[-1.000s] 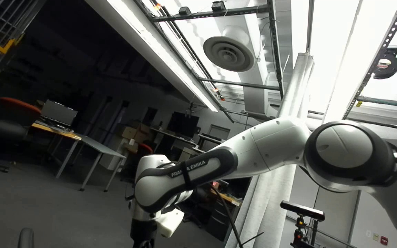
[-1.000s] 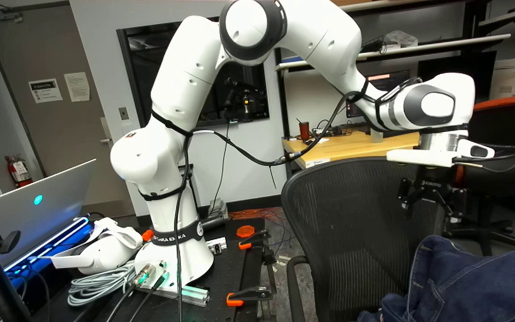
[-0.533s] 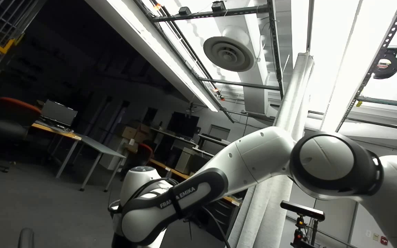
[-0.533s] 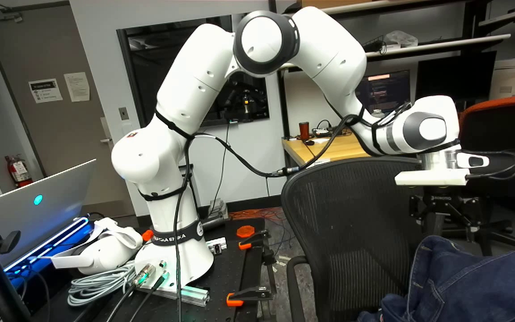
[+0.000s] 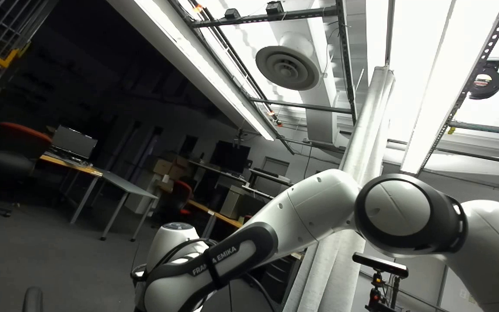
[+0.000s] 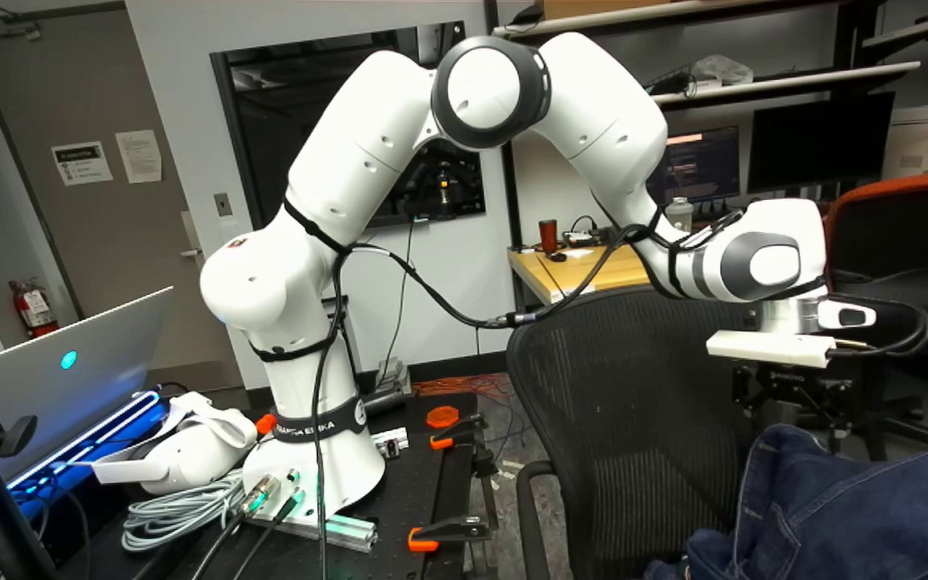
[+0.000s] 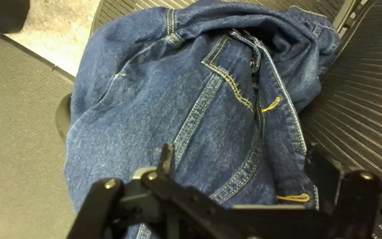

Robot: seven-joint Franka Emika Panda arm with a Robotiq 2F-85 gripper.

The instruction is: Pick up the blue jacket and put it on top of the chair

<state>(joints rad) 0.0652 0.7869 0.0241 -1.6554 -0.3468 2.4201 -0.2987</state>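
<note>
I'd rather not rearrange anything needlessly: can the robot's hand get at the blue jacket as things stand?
Probably yes: in the wrist view, the hand is open over the blue jacket, with nothing visible in between. The mesh chair back beside it might crowd the descent.

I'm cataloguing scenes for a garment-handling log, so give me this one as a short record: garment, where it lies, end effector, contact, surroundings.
Garment: jacket, blue denim, yellow stitching
Lies on: chair with a dark mesh back; jacket bunched, not spread flat
Grasp state: end effector open, over the jacket, holding nothing
Contact with cloth: cannot tell
Elsewhere in an exterior view: white headset, laptop, red cup on a desk
</note>
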